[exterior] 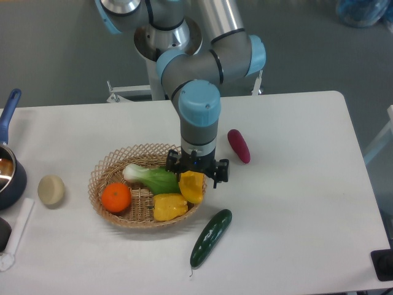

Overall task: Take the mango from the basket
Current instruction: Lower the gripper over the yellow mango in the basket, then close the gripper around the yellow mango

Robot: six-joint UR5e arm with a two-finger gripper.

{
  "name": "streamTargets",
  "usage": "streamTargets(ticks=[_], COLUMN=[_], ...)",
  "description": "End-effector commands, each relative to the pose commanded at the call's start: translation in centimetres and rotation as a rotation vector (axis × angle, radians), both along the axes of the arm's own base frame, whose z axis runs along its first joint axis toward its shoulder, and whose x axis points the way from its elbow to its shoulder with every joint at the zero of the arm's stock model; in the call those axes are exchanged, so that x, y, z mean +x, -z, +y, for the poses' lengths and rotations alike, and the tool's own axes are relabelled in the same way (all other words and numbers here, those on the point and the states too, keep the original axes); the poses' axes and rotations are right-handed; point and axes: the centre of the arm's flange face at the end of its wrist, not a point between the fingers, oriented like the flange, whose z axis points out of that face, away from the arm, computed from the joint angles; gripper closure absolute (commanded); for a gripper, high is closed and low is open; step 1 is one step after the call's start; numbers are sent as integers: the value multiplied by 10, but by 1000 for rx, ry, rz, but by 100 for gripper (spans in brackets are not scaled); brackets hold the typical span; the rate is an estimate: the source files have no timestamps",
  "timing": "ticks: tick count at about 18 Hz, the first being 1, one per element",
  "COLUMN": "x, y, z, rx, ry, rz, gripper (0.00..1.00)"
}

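The mango (191,187) is a smooth yellow-orange oval. It stands on end right under my gripper (192,176), at the right side of the round woven basket (101,174). The gripper points straight down and its jaws sit open around the mango's top. The fingertips show on both sides of the gripper body. The mango's lower end overlaps the basket's right rim. I cannot tell whether it still touches the basket.
In the basket lie an orange (116,197), a green leafy vegetable (151,179) and a lumpy yellow bell pepper (169,206). A cucumber (210,236) lies in front of the basket, a purple eggplant (239,145) to the right, a potato (51,190) and a blue pot (8,175) at the left.
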Motion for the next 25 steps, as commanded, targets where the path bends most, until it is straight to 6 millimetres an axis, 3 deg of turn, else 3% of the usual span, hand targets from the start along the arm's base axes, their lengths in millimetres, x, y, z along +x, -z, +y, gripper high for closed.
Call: streamTargets(ticks=[25], x=[1], y=[18], z=[2], rx=[-29], ry=[19], rz=[-16], gripper=[0])
